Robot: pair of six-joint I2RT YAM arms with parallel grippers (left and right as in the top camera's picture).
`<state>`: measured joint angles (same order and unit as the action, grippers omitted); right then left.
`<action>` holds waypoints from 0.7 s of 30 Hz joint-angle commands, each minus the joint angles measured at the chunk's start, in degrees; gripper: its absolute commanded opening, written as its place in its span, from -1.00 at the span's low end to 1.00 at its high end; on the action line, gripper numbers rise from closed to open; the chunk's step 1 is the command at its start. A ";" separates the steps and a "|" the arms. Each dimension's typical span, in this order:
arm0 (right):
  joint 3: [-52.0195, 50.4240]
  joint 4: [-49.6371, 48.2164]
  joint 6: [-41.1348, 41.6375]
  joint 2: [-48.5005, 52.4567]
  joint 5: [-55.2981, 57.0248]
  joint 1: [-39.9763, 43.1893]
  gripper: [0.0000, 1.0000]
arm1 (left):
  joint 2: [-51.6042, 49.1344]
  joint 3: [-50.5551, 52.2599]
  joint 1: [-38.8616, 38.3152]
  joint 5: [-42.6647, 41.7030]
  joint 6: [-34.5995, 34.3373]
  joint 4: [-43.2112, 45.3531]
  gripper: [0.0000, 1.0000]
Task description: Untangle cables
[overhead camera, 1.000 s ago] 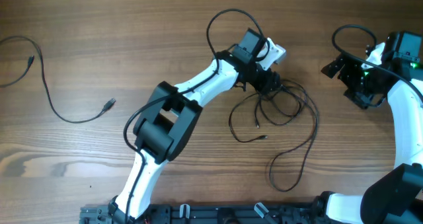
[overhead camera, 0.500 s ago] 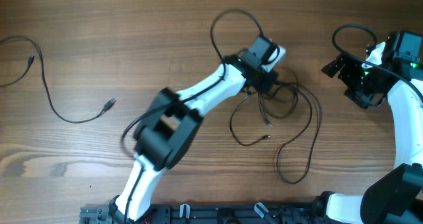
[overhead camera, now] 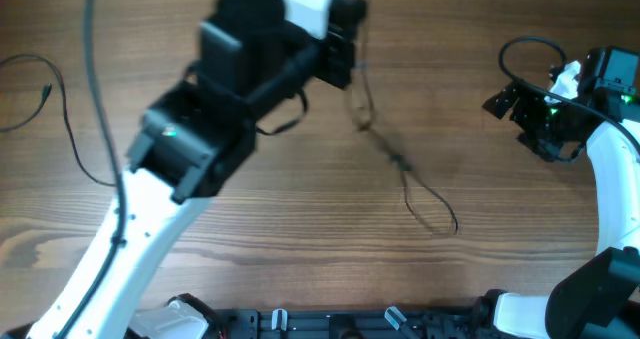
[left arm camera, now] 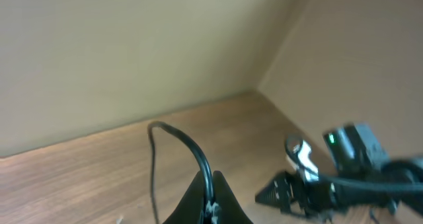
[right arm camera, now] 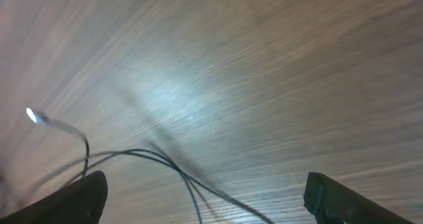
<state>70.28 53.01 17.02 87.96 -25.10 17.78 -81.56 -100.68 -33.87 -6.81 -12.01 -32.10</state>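
Note:
My left gripper point(overhead camera: 345, 41) is raised high over the back of the table and looks blurred in the overhead view. In the left wrist view it point(left arm camera: 211, 182) is shut on a thin black cable point(left arm camera: 198, 154) that arches up out of the fingers. From it the cables point(overhead camera: 405, 174) hang in a stretched strand down to the table, ending in a small loop. My right gripper point(overhead camera: 515, 119) stands open at the far right, apart from the strand. In the right wrist view its open fingers point(right arm camera: 79, 197) frame blurred cable strands point(right arm camera: 178, 171) and a silvery plug tip point(right arm camera: 33, 115).
A separate black cable point(overhead camera: 65, 119) lies in a loose curve at the table's left side, partly hidden by my left arm point(overhead camera: 190, 139). The right arm's own thick wire point(overhead camera: 525, 47) loops above its wrist. The table's front rail point(overhead camera: 330, 324) runs along the bottom edge.
My left gripper closed on a cable in the tangle, then rose and swung left and back, pulling the loops up into a hanging strand. The right arm has stayed in place.

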 commanded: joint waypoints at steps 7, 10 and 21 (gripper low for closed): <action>0.85 -1.36 -12.22 0.22 -17.79 -4.98 0.95 | 10.19 0.46 12.28 -6.27 -6.91 5.40 -0.92; 0.85 -2.51 -10.03 0.22 -15.37 -7.32 0.95 | 13.42 0.48 14.88 -4.17 -5.38 7.08 -0.92; 0.85 -3.80 -4.55 0.24 -11.69 -12.83 0.90 | 18.25 0.48 35.30 0.59 -5.11 5.22 -0.92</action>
<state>70.28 50.06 10.26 87.96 -38.26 7.22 -64.51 -100.47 -3.36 -9.26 -17.91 -26.89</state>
